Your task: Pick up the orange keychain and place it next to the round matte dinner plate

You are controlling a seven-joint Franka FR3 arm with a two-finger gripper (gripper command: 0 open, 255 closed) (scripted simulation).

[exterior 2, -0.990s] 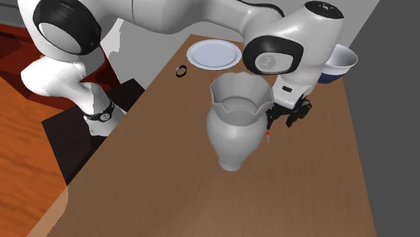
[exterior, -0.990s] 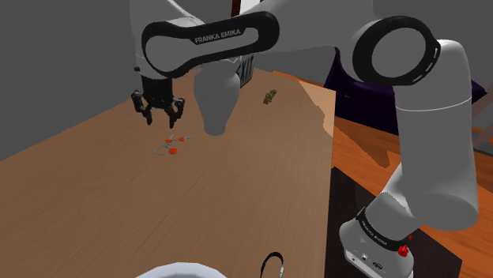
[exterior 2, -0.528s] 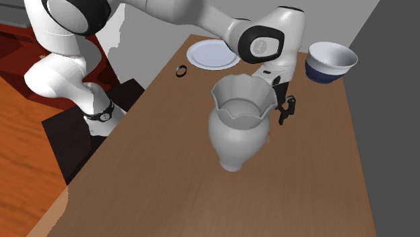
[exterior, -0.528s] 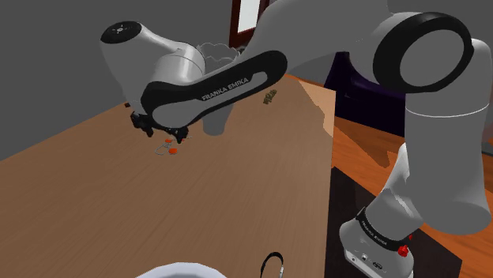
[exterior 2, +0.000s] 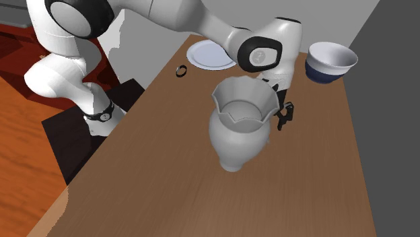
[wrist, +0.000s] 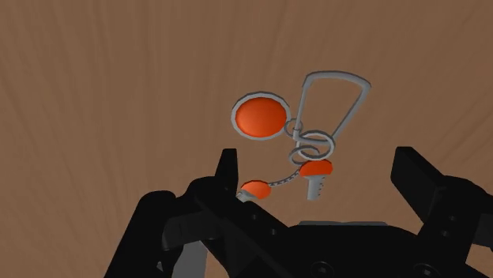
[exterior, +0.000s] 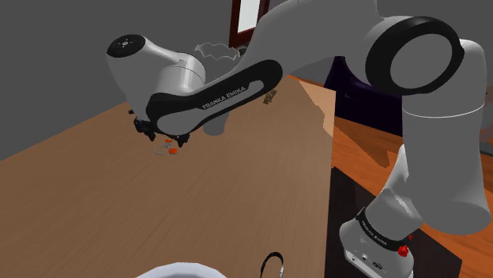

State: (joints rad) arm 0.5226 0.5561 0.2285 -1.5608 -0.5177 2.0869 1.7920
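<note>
The orange keychain [wrist: 259, 116] lies flat on the wooden table [wrist: 118, 79]: an orange disc, a grey carabiner [wrist: 333, 96], linked rings and two small orange tags. My gripper [wrist: 324, 178] hovers low right over it, open, with the fingers [wrist: 229, 170] standing apart on either side of the tags and touching nothing. In the shoulder view the gripper [exterior: 163, 139] sits just above the keychain [exterior: 170, 149] at the table's far left. In the second exterior view the gripper [exterior 2: 283, 114] shows just past the vase. The round plate [exterior 2: 208, 54] lies at the table's far end.
A tall grey vase [exterior 2: 239, 124] stands close beside the gripper. A white and blue bowl [exterior 2: 330, 60] sits at the far right corner, a black ring [exterior 2: 181, 70] near the plate. A small dark object [exterior: 270, 96] lies by the table's far edge. The plate's rim [exterior: 182, 271] shows near my stand.
The jaws have stayed open. The hand has come down from above the table to just over the keychain, and the wrist has swung round.
</note>
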